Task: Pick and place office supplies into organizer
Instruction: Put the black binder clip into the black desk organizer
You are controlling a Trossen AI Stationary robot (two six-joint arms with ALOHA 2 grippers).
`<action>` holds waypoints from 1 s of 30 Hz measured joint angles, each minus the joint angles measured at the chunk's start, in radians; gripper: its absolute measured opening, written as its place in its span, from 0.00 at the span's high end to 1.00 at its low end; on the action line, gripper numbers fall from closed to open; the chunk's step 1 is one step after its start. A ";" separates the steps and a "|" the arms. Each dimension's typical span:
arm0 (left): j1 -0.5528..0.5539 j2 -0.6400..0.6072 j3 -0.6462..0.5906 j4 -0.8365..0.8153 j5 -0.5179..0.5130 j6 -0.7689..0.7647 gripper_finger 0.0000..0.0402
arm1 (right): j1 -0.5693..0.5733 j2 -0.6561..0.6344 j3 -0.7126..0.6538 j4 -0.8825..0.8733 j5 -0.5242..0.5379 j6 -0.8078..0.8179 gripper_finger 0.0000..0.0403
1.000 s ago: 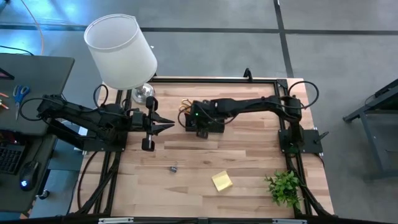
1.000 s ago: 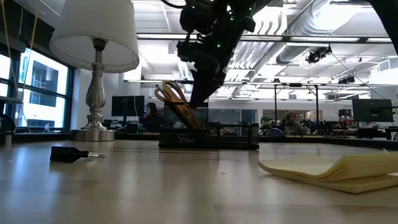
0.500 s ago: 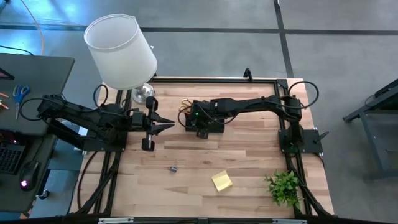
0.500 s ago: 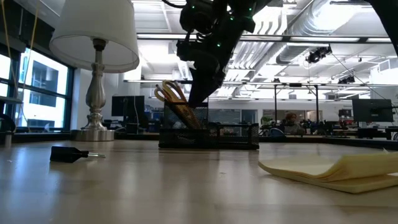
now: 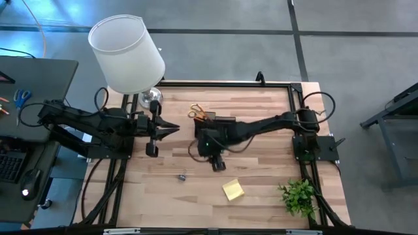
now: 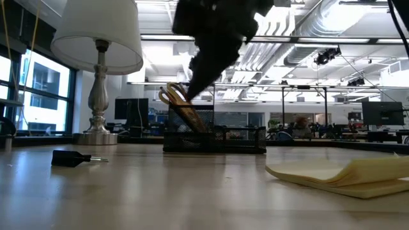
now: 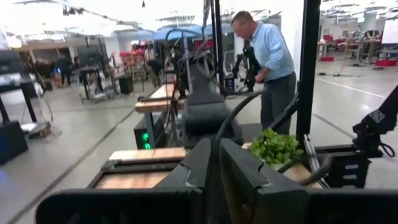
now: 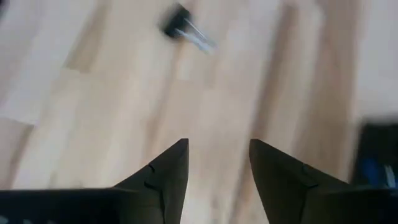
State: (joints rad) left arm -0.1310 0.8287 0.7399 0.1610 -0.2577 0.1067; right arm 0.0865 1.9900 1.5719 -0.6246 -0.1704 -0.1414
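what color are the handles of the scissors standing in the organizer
Yellow. The scissors show best in the high view, sticking out of the black organizer.

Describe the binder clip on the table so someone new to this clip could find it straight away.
Start at the white-shaded lamp at the light wooden table's far left corner and come straight toward the near edge. The small black binder clip with silver wire handles lies alone on bare wood, left of the yellow sticky-note pad. It is the smallest, darkest loose item there.
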 joint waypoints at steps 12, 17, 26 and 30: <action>0.000 -0.041 0.000 -0.275 -0.050 -0.215 0.94 | 0.088 0.017 0.000 0.288 0.155 -0.182 0.65; -0.023 0.028 -0.001 -0.326 -0.048 -0.299 0.93 | 0.063 -0.015 0.000 0.129 0.141 -0.149 0.67; -0.188 0.292 0.000 -0.358 -0.126 -0.611 0.67 | 0.084 -0.174 -0.058 -0.148 0.291 0.068 0.73; -0.243 0.391 0.000 -0.430 -0.067 -0.869 0.51 | 0.127 -0.343 -0.240 -0.119 0.428 0.158 0.75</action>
State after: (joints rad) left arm -0.3737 1.2201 0.7395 -0.2692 -0.3248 -0.7624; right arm 0.2135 1.6468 1.3323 -0.7431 0.2576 0.0170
